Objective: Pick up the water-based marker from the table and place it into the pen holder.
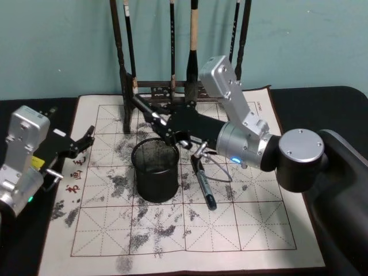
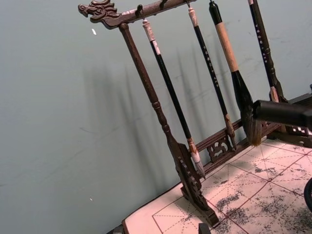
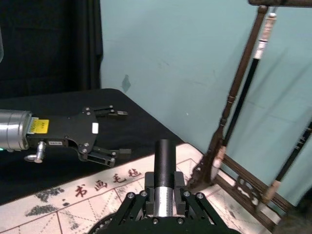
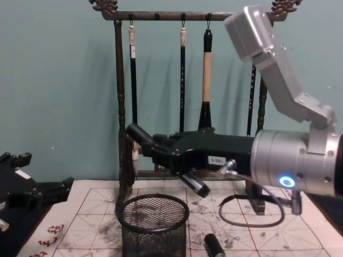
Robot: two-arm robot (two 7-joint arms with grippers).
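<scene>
So the right tool (image 1: 163, 122) is clamped on the water-based marker (image 4: 138, 135), gripping it around mid-barrel, and it hangs over the pen holder (image 1: 156, 181) near the middle of the head view. In the chest view the marker sits slanted. One end is up to the left, and the lower end is just above and right of the mesh rim, not touching it. If it were me, I'd tip the wrist so the barrel goes closer to upright and get the lower end over the middle of the opening. Then I'd come down until the tip is inside the rim, and only then let the fingers spread. Dropping it at this slant looks like a good way to bounce it off the rim or knock the cup over, I reckon. Also worth watching is the brush rack (image 4: 120, 107) standing just behind. The marker's upper end points toward it, so any rotation should swing clear of the hanging brushes. Pose-wise, the right arm comes in from the right of the frame, forearm roughly level above the calligraphy mat (image 1: 247, 224), wrist aimed left. The left tool (image 1: 89, 142) sits parked at the mat's left edge, fingers wide apart, holding nothing. A second marker (image 1: 204, 187) lies flat on the mat just right of the holder.
</scene>
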